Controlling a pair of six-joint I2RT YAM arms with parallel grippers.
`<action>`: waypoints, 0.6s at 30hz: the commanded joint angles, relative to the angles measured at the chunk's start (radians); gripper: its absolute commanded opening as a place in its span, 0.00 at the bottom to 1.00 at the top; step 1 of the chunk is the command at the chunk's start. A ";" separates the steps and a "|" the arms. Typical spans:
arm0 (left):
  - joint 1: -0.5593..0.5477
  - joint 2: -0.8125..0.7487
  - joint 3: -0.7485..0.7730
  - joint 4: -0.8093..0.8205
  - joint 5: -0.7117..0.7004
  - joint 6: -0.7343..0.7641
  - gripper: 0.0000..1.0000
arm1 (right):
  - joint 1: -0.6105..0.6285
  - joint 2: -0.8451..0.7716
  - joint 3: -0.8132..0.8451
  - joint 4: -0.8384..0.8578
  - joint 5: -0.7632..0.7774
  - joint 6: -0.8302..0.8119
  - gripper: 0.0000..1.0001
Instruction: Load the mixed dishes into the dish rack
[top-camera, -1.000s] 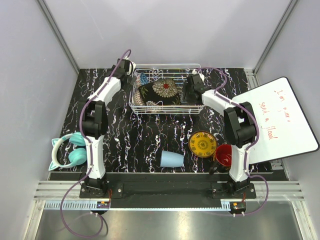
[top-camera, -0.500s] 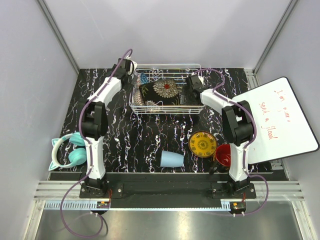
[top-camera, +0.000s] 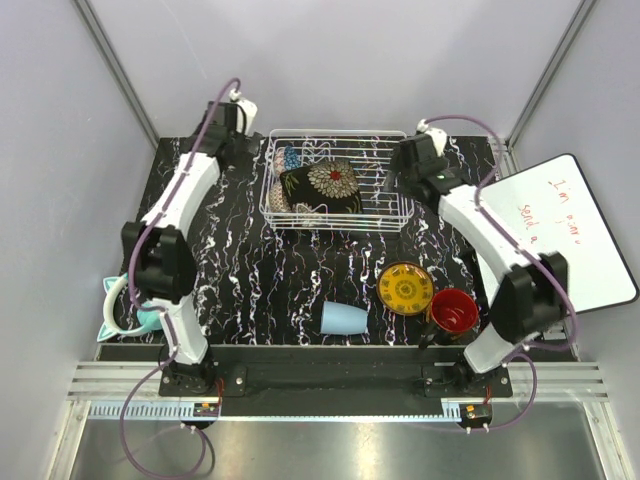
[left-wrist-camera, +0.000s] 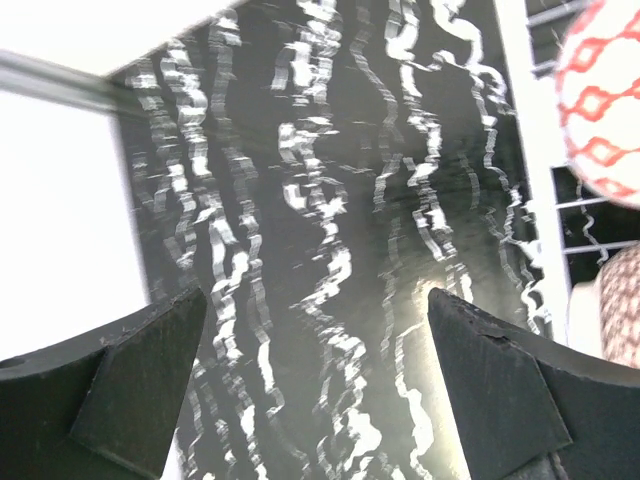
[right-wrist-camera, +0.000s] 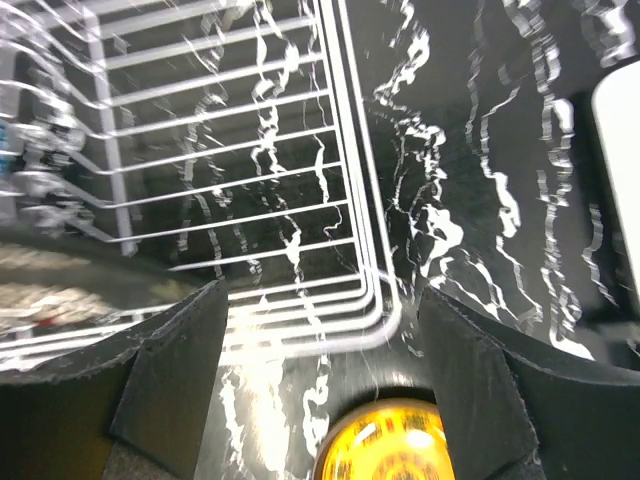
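The left gripper (left-wrist-camera: 315, 305) hangs spread and empty over the table (top-camera: 260, 280) just left of the dish rack (top-camera: 335, 131), the right gripper (right-wrist-camera: 320, 300) likewise beside its right side, with the black square floral plate (top-camera: 320, 185) inside the rack and the yellow ornate round plate (top-camera: 405, 288) and light-blue cup (top-camera: 343, 318) well apart, nearer the bases.

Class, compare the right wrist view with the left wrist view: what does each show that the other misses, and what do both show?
Only the right wrist view shows the yellow ornate round plate, at its bottom edge, and the whiteboard at its right edge. Only the left wrist view shows a red-patterned dish inside the dish rack. Both show the marbled table, part of the rack, and open fingers holding nothing: the left fingers and the right fingers.
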 joint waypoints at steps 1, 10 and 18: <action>0.047 -0.185 -0.098 0.002 0.035 -0.012 0.99 | -0.003 -0.155 -0.050 -0.101 0.010 0.015 0.83; 0.079 -0.362 -0.449 0.062 0.085 -0.044 0.99 | 0.303 -0.146 0.095 -0.419 -0.201 -0.115 0.81; 0.081 -0.481 -0.609 0.087 0.125 -0.048 0.99 | 0.493 0.084 0.381 -0.704 -0.141 -0.175 0.82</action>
